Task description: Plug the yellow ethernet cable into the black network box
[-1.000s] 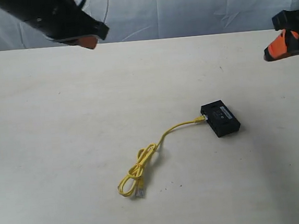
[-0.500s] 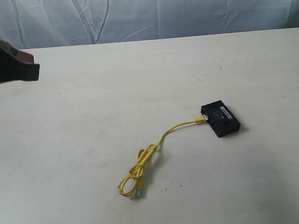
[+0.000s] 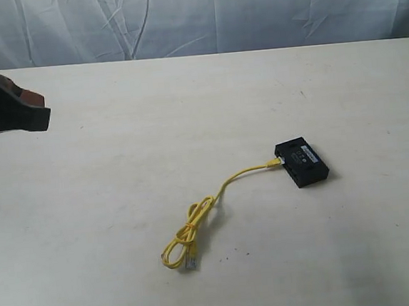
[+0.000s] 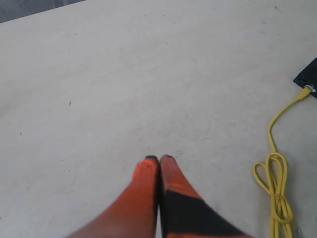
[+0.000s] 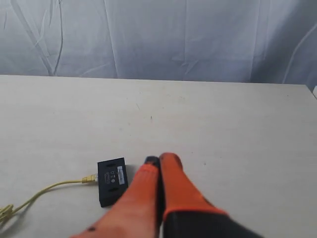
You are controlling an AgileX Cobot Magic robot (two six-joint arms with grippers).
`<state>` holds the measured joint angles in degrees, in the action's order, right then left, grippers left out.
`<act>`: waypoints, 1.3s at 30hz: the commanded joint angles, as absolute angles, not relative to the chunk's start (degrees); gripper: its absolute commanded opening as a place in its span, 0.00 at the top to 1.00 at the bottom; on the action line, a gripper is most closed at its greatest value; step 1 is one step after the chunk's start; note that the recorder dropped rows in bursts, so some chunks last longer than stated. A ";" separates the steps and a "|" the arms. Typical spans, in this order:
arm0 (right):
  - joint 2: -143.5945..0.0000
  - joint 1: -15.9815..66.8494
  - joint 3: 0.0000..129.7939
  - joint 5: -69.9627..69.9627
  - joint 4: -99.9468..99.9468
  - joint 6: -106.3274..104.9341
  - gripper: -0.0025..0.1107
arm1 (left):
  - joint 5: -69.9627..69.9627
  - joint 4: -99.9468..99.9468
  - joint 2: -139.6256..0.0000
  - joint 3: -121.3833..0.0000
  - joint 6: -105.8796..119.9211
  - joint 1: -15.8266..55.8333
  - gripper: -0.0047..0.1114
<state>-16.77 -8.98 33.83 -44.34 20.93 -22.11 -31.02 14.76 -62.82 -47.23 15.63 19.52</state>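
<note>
The black network box lies flat on the table, right of centre, pale label up. The yellow ethernet cable has one plug sitting in the box's side; the rest runs to a coiled loop with a clear free plug. My left gripper is shut and holds nothing, raised at the far left edge of the exterior view. My right gripper is shut and holds nothing, raised high above the table; it is out of the exterior view. The cable shows in the left wrist view.
The pale table carries nothing else. A wrinkled grey cloth backdrop hangs behind its far edge.
The right gripper left the exterior view a second ago. The left gripper swung from the upper left down to the far left edge and has stopped. Cable and box have not moved.
</note>
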 commanded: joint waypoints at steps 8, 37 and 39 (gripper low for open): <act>-9.70 -2.04 33.36 -44.39 20.21 -21.98 0.98 | -30.86 14.54 -62.28 -47.06 15.51 19.52 0.96; 0.00 7.37 19.77 -32.46 3.89 -5.70 0.98 | -30.81 14.54 -62.04 -47.06 15.51 19.52 0.96; 0.00 7.37 19.77 -32.34 0.00 -0.95 0.98 | -30.96 14.29 -62.06 -47.06 15.51 19.52 0.96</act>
<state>-0.27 7.23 20.01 -33.41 4.40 -6.25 -31.02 14.65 -62.57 -47.23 15.63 19.52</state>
